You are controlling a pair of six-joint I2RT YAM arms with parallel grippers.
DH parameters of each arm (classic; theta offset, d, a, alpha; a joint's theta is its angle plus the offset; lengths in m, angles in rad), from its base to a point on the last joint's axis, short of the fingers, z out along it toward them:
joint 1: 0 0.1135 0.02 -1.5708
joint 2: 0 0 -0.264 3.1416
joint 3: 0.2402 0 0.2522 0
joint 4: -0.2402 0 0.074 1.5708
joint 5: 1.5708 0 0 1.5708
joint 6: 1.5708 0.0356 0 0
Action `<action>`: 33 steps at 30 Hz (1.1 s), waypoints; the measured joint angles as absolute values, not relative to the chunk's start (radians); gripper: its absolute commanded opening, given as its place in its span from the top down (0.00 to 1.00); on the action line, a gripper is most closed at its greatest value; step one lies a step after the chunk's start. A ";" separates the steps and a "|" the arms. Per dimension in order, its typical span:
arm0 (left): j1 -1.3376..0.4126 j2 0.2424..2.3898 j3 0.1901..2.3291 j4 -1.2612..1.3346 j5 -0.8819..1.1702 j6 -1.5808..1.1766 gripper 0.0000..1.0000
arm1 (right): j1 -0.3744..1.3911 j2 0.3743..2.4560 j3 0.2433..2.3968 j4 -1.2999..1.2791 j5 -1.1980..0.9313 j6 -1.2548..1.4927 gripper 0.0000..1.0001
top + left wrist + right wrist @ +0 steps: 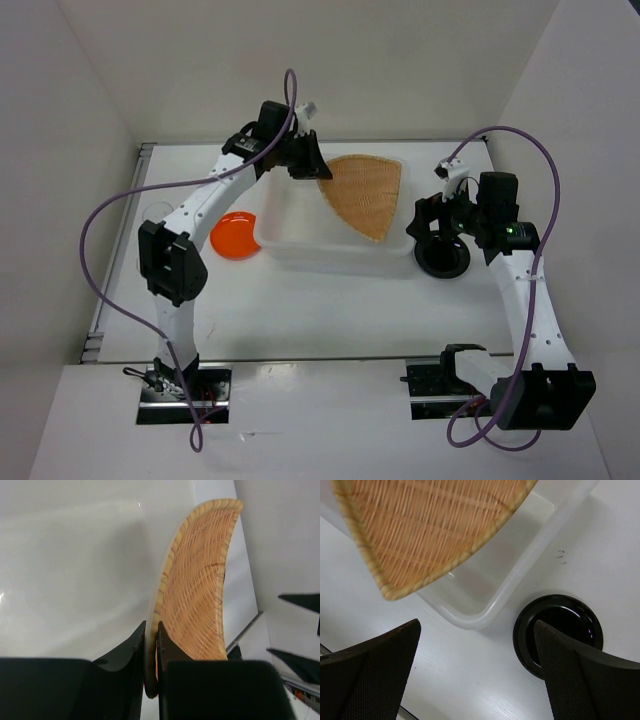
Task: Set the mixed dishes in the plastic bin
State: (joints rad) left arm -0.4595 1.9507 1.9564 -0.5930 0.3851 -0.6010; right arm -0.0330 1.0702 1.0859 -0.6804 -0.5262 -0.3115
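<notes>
The left gripper [308, 160] is clamped on the rim of the tan woven rounded-triangle plate [365, 195]. In the left wrist view, its two black fingers [131, 642] pinch the plate's bound edge between them [151, 630], and the plate [197, 595] stands steeply on edge, running away from the fingertips. From above, the plate reaches out from this gripper over the white translucent rectangular plastic bin [330, 255]. Its far corner is towards the bin's right end, and whether it touches the bin floor cannot be told.

The small round orange plate [235, 237] lies flat on the white table [330, 310], nearer the arm bases than the left gripper and just beside the bin's left end.

The right gripper [437, 225] hangs with its fingers spread wide and nothing between them [476, 625]. Directly under it sits the small round black plate [559, 625], flat on the table and partly behind the right-hand finger [585, 680]. It lies just off the bin's rounded corner [530, 555]. The woven plate's tip [435, 525] hangs to one side of that corner, ahead of the fingers.
</notes>
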 measured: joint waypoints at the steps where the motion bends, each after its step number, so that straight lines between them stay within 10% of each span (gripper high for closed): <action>1: -0.453 1.980 1.997 -0.600 0.392 -0.601 1.00 | -0.033 1.070 1.086 -0.680 -0.527 -0.311 0.02; 19: -0.421 2.339 2.066 -0.567 0.442 -0.583 0.97 | -0.033 1.070 1.086 -0.678 -0.527 -0.311 0.02; 28: -0.411 2.340 2.066 -0.509 0.454 -0.579 0.16 | -0.033 1.071 1.086 -0.673 -0.527 -0.311 0.02; 33: -0.409 2.340 2.066 -0.514 0.436 -0.575 0.06 | -0.033 1.078 1.086 -0.673 -0.527 -0.311 0.02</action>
